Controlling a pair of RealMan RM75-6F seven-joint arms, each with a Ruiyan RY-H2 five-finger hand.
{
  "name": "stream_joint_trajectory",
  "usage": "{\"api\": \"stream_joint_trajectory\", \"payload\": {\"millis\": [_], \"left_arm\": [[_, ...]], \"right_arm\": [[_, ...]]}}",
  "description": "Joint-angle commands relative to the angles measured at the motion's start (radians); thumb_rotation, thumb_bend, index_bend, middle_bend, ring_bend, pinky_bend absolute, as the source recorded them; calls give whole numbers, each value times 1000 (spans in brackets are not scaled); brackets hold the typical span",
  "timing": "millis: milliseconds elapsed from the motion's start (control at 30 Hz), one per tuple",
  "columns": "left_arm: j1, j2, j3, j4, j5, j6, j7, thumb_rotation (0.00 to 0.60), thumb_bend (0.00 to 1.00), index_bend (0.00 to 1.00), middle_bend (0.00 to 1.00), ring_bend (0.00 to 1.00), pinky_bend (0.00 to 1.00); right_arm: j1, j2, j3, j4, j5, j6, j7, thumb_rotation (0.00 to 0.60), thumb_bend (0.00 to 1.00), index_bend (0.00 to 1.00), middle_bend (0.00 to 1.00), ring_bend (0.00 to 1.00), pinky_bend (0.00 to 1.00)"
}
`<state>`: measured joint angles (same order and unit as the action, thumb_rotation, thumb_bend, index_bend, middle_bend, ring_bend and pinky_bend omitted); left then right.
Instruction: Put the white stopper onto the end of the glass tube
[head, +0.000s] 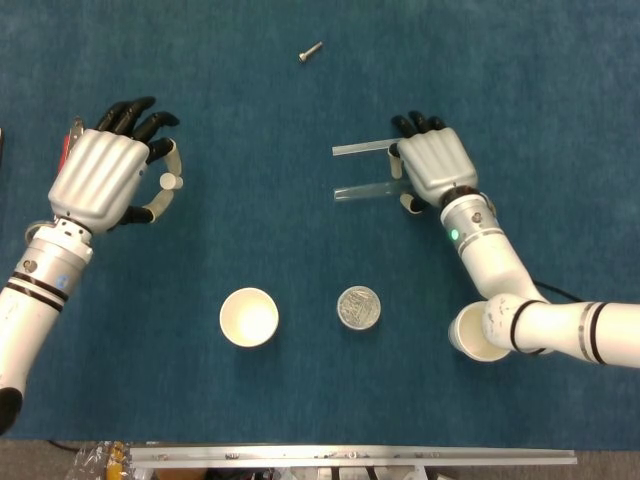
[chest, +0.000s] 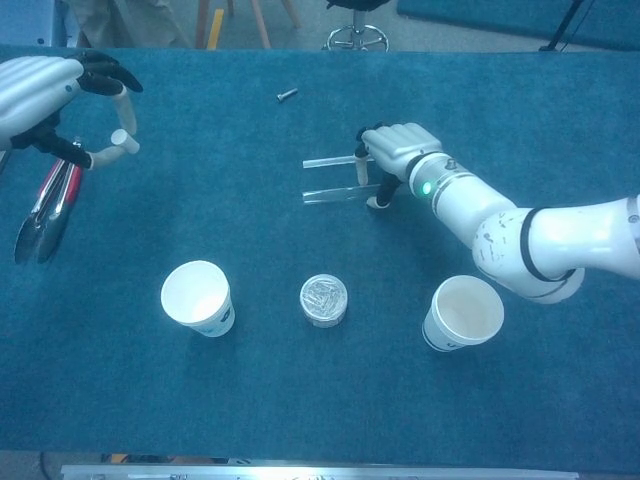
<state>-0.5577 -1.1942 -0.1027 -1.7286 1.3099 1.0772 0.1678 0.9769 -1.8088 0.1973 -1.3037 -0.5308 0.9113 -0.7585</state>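
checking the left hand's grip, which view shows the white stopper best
The chest view: the white stopper shows side-on, pinched in the left hand. The head view shows mostly its round end.

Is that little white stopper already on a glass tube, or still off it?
Off. The left hand pinches the white stopper, far from both glass tubes by the right hand.

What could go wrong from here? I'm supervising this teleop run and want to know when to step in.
The right hand sits over two glass tubes lying close together; its fingers could nudge or roll the far tube while grasping the near one.

The left hand holds the white stopper only at its fingertips, so it might slip.

The hands are far apart, so aligning the stopper with a tube end looks demanding.
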Motion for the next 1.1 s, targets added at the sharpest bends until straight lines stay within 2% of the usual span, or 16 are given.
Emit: {"api": "stream_joint_trajectory", "payload": {"millis": [33,467,867,1100], "left_arm": [[1,0,1,2,3,2,-3,600,338,506,199,62,59],[11,3,3,13,12,9,-23,600,340,506,195,55,59],[-4,66,-44,-49,-51,-34,-103,600,340,509,195,55,59],[-12,93,-70,-107,-88,-57,-160,600,339,510,194,54,59]], "right_arm": [[3,-3,0,1,4,1,-2,600,246,535,120,0,136],[4,1,10,-13,17,9,12,600,369,630,148,0,137],[-51,123,102,-178,-27,-46,234,600,370,647,156,0,141],[-60,171,134,-260,-45,-59,322,600,370,647,159,0,141]]}}
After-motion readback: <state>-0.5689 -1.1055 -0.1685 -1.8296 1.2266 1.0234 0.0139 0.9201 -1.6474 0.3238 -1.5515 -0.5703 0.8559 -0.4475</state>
